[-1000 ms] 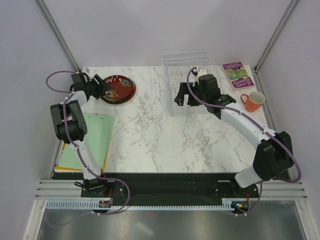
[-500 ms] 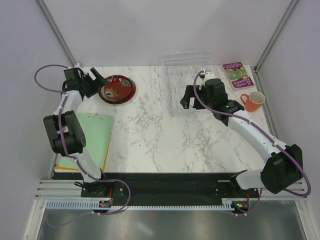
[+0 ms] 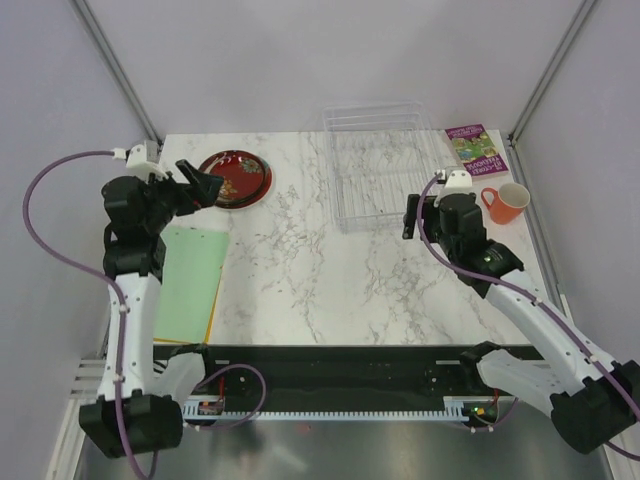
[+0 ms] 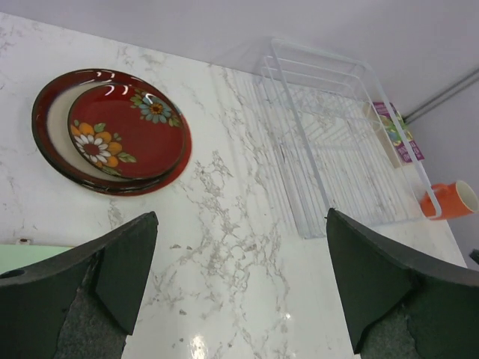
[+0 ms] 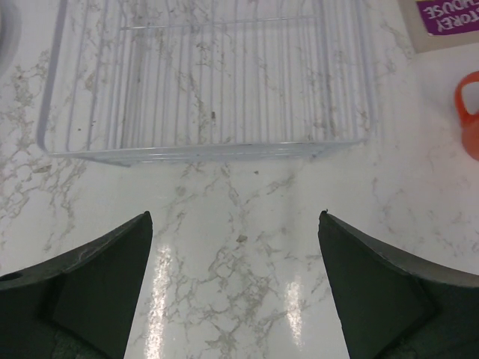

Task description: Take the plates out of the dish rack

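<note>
The plates (image 3: 234, 178) lie stacked flat on the marble table at the back left, a red flowered one (image 4: 123, 131) on top with dark red rims under it. The clear dish rack (image 3: 386, 165) stands at the back centre-right and holds no plates; it also shows in the left wrist view (image 4: 329, 146) and the right wrist view (image 5: 209, 78). My left gripper (image 3: 200, 184) is open and empty, raised just left of the plates. My right gripper (image 3: 412, 216) is open and empty, just in front of the rack's near right corner.
An orange mug (image 3: 505, 202) stands right of the rack, with a purple book (image 3: 474, 149) behind it. A green sheet on a yellow pad (image 3: 185, 280) lies at the table's left edge. Metal frame posts rise at both back corners.
Both arms have pulled back toward me. My left gripper has risen away from the plates. My right gripper has moved out of the rack, right and nearer.
</note>
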`<state>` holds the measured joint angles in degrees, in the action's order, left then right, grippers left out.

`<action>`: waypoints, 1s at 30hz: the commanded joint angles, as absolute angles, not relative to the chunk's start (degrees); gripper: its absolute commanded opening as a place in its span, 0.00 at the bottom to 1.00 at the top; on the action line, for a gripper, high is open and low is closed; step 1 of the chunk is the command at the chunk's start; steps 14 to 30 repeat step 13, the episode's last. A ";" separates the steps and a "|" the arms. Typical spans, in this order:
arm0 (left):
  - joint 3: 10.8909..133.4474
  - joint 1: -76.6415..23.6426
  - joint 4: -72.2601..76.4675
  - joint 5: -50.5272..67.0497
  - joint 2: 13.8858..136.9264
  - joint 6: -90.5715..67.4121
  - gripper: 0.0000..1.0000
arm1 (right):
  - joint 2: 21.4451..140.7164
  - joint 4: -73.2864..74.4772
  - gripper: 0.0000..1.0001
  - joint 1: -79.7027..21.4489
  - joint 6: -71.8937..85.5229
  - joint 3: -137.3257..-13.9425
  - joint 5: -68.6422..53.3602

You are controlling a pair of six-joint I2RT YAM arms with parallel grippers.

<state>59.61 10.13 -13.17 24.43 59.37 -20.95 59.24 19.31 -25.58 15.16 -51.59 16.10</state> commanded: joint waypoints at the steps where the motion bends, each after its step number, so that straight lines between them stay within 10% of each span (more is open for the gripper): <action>1: 52.58 9.14 -13.19 26.63 47.85 -17.93 1.00 | 54.94 19.51 0.98 -25.40 13.36 -46.51 25.83; 30: 43.95 8.79 -14.94 23.21 31.73 -15.11 1.00 | 50.54 18.99 0.98 -25.40 18.98 -42.72 31.27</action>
